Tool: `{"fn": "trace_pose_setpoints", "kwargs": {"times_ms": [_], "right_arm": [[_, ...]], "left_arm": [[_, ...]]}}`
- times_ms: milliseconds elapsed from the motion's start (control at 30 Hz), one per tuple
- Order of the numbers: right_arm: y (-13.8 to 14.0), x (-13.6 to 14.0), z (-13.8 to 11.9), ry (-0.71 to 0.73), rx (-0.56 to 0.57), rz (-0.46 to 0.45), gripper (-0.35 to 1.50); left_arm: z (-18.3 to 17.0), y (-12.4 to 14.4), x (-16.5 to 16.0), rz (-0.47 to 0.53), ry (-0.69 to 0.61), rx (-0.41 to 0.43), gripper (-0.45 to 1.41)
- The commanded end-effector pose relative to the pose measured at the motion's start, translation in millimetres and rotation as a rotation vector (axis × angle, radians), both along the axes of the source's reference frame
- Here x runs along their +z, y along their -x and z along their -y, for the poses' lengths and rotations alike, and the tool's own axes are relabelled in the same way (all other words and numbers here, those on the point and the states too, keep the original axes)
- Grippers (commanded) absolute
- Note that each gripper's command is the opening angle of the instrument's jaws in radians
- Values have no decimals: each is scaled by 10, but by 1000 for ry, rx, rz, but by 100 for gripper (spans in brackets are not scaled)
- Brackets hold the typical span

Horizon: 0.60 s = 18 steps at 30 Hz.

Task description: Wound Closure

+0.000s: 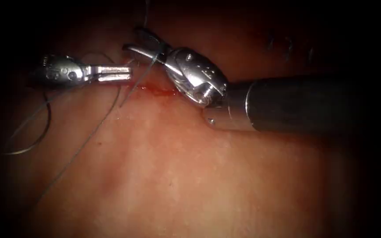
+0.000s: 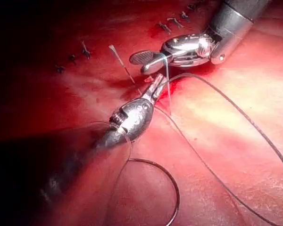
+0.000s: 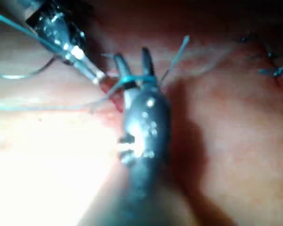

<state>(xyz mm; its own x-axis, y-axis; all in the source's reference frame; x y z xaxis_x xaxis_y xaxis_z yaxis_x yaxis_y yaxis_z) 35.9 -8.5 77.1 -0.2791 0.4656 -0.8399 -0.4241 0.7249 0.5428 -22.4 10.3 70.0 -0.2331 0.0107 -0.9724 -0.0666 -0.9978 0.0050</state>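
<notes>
- Tissue (image 1: 190, 176) spreads across the endoscope view, and the cut (image 1: 157, 91) is a short line wet with red fluid (image 1: 148, 89), a little toward 11 o'clock from centre.
- Right tool (image 1: 138, 42) comes in from 3 o'clock. Its jaws stand wide apart and grip nothing, with a turn of thread (image 1: 154, 55) wound around them (the right wrist view shows the same wrap).
- Left tool (image 1: 126, 72) reaches in from 9 o'clock, its tip just beside the cut. Its jaws are drawn narrow, almost together, and I cannot tell whether they pinch a strand.
- Needle (image 1: 23, 150) looks to be the pale curved arc lying free on the tissue at 8 o'clock, left of the cut, held by neither tool and not in the tissue.
- Risk, as I judge it: nothing but the jaws' spread holds the wrap in place, so closing or tilting them could let it slide off.
- Risk: the two tips are very close, so a small sideways move could knock them together or snag the strand.
- Risk: a pull on the thread could drag the loose needle across the tissue.
</notes>
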Motion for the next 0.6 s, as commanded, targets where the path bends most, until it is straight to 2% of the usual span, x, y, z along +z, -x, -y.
{"fn": "trace_pose_setpoints", "kwargs": {"times_ms": [33, 133, 600], "right_arm": [[-3, 5, -7, 3, 10, 6, 66], [0, 10, -11, -10, 26, 23, 72], [7, 31, -10, -67, 57, 89, 67]], "left_arm": [[-6, 6, 8, 1, 3, 0, -45], [-10, 8, 11, 1, 3, 0, -45], [-15, 6, 17, 0, 6, 4, -45]]}}
